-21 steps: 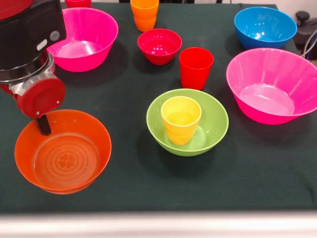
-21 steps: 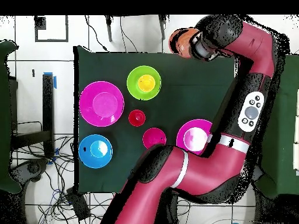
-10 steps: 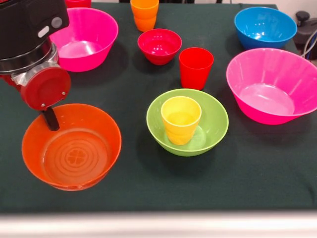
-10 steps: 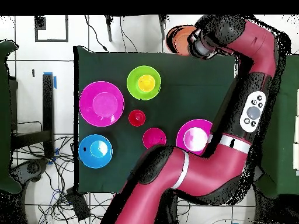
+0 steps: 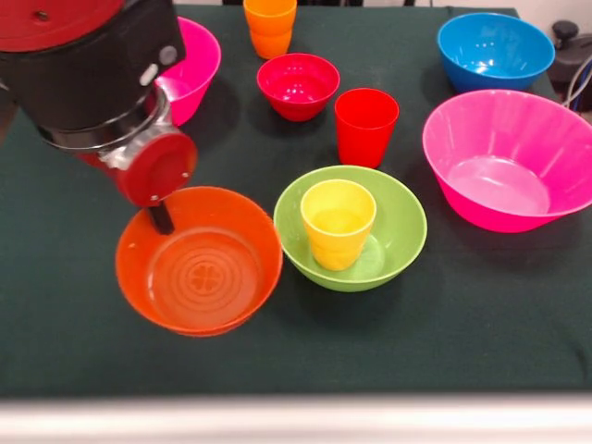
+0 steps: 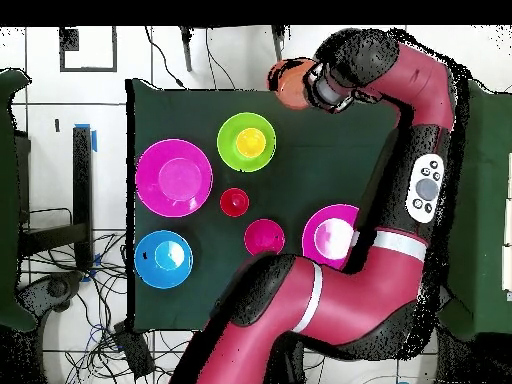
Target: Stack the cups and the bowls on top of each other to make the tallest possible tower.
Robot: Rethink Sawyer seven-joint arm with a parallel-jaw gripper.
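Gripping the orange bowl (image 5: 199, 273) by its rim, the tool (image 5: 162, 219) holds it upright — glossy, ring-bottomed.

Glossy, smooth plastic makes up the orange bowl (image 5: 199, 273), its flat bottom moulded with rings. Beside it, the lime-green bowl (image 5: 398, 231) and yellow cup (image 5: 339, 225) shine alike. The surface (image 5: 481, 305) wears matt dark-green cloth.
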